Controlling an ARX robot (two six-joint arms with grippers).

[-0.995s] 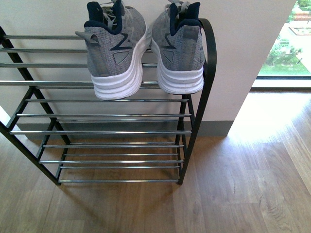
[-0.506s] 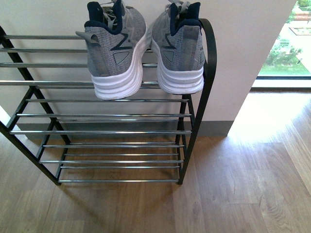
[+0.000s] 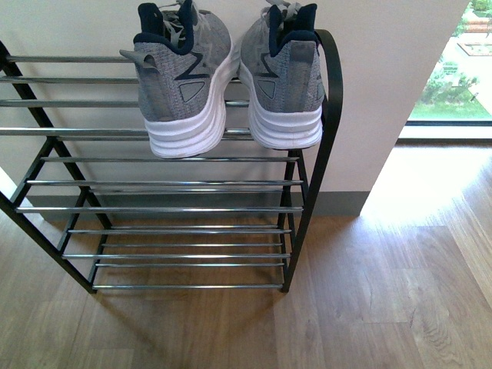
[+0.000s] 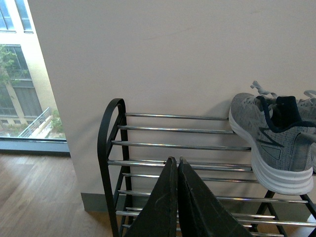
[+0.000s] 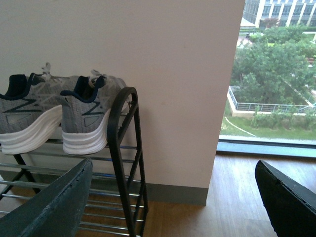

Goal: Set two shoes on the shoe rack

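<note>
Sneakers [image 3: 184, 84] on rack [image 3: 332, 115], beyond right claw [image 5: 173, 168]

I can read no text, number or brand name in any of my three views. The nearest thing to a sign is on the grey knit sneakers with white soles [image 3: 184, 100]. In my front view each shoe carries a navy zigzag line [image 3: 188, 69] on the side of the heel, with a small dark-edged triangle patch [image 3: 188, 94] below it. Both are plain shapes without letters. The same zigzag shows from my left wrist camera [image 4: 269, 134] and my right wrist camera [image 5: 91, 109], again with nothing legible on it
</note>
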